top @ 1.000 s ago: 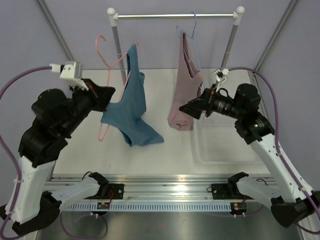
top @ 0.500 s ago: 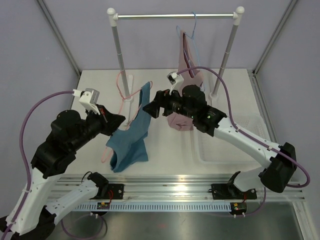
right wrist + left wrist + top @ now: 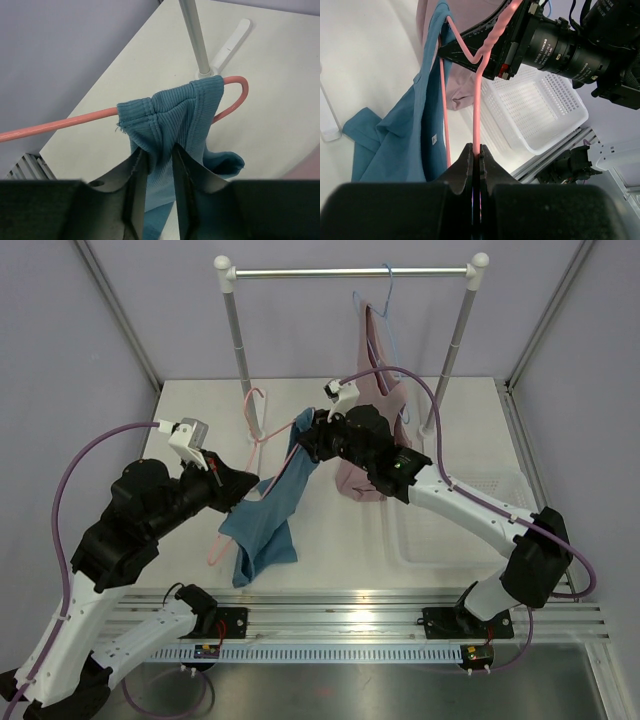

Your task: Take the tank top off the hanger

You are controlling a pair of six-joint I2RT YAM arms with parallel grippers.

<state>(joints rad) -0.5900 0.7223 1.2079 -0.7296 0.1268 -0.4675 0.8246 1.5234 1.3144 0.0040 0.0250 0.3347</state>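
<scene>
Right gripper [image 3: 310, 436] is pinching the tank top [image 3: 268, 515] by a strap overhead, its soft fabric draping off the hanger [image 3: 254, 412] between both arms. From the left wrist, left gripper [image 3: 476, 156] is clamping the thin wire. From the right wrist, ribbed cloth is bunching, light and limp; that strap seems the best hold.

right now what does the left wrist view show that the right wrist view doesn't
Only the left wrist: the left gripper shut on the hanger wire, plus the white basket and the dusty-pink top. Only the right wrist: a strap of the tank top bunched and pinched in the right gripper, and the rack post. Both: the teal tank top draped on the pink hanger.
</scene>
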